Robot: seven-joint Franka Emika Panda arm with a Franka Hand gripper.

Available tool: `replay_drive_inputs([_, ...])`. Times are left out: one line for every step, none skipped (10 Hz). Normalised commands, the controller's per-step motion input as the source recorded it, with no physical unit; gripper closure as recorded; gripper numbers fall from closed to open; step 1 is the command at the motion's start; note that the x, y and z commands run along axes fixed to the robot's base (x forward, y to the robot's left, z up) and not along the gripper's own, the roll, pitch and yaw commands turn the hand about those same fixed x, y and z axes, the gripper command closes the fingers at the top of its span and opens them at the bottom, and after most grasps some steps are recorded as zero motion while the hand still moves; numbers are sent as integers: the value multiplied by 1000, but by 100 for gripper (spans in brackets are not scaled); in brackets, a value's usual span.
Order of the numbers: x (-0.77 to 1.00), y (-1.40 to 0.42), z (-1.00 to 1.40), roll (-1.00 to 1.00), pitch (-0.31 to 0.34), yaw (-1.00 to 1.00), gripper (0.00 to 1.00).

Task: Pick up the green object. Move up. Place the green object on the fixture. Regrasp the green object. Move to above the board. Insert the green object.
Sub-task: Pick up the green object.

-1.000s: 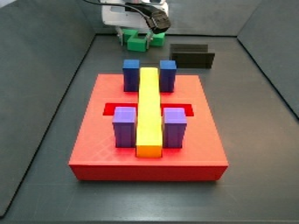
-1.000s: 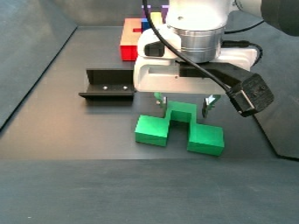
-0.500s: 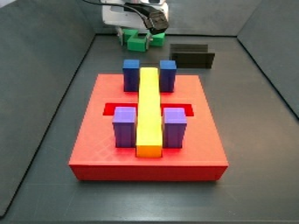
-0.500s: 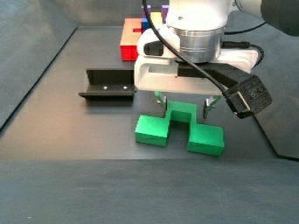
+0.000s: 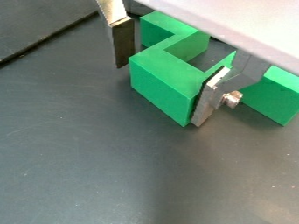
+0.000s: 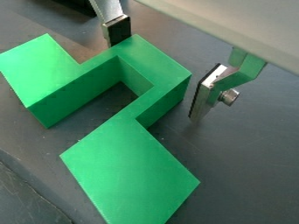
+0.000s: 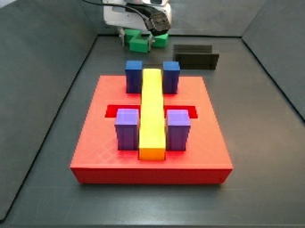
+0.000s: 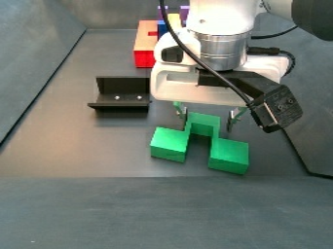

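The gripper (image 8: 202, 118) hangs low over the dark floor, its two flat silver fingers straddling the middle arm of the green object (image 8: 198, 144). In both wrist views the fingers (image 5: 119, 39) stand on either side of that arm with one plate right against it and a clear gap at the other, so the jaws are wide and not clamped; one finger (image 6: 212, 90) carries a small round screw head on its outer face. The gripper (image 6: 162, 59) frames the narrow stem between them.

The green object (image 6: 111, 122) is a bright, matte green piece made of square-edged blocks joined in steps: two thick rectangular lobes on the floor and a narrower arm running up between the fingers. Its faces look smooth and plastic-like, with sharp corners and flat tops (image 5: 176, 74). It lies flat on the floor at the end of the workspace away from the board, just beside the fixture (image 8: 120, 94), not touching it.

The fixture (image 7: 195, 57) is a dark, nearly black L-shaped bracket on a base plate. The board (image 7: 152, 134) is a thick red square slab with recessed slots, carrying a long yellow bar (image 7: 152, 111), two blue blocks (image 7: 135, 74) and two purple blocks (image 7: 127, 127), all blocky and smooth.
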Motion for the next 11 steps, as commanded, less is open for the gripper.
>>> replay_drive_inputs([-77, 0, 0, 0, -13, 0, 0])
replay_drive_inputs([-60, 20, 0, 0, -7, -9, 0])
replay_drive_inputs([-9, 51, 0, 0, 0, -94, 0])
replay_drive_inputs([0, 31, 0, 0, 0, -89, 0])
replay_drive_inputs([-3, 0, 0, 0, 0, -34, 0])
replay_drive_inputs([-14, 0, 0, 7, -17, 0, 0])
replay_drive_inputs([0, 0, 0, 0, 0, 0, 0])
replay_drive_inputs([0, 0, 0, 0, 0, 0, 100])
replay_drive_inputs([0, 0, 0, 0, 0, 0, 100])
replay_drive_inputs([0, 0, 0, 0, 0, 0, 100])
replay_drive_inputs([0, 0, 0, 0, 0, 0, 100])
